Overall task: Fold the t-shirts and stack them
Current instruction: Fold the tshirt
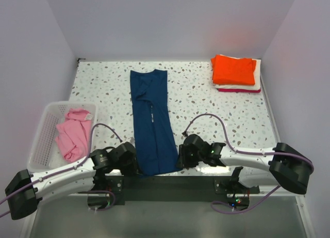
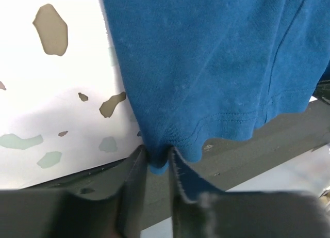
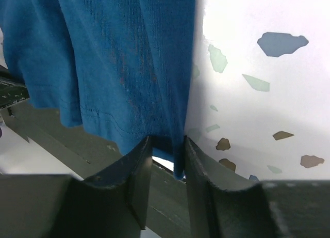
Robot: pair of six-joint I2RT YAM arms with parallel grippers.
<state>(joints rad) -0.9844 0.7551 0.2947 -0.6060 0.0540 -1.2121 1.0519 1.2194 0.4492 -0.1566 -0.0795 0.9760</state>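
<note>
The navy blue t-shirt (image 1: 152,119) lies folded lengthwise as a long strip down the middle of the table, its hem at the near edge. My left gripper (image 1: 137,164) is at the hem's left corner. In the left wrist view the left gripper (image 2: 159,156) is shut on the hem of the navy shirt (image 2: 206,57). My right gripper (image 1: 180,158) is at the hem's right corner. In the right wrist view the right gripper (image 3: 167,145) stands around the folded edge of the shirt (image 3: 113,57), with a gap showing beside the cloth. The pink t-shirt (image 1: 75,132) lies in the basket. The folded orange shirt (image 1: 234,68) tops a stack.
The white slatted basket (image 1: 51,106) stands at the left edge of the table. The stack at the far right corner has white (image 1: 256,82) and red (image 1: 232,90) layers under the orange. A dark rail (image 2: 258,145) runs along the table's near edge under the hem.
</note>
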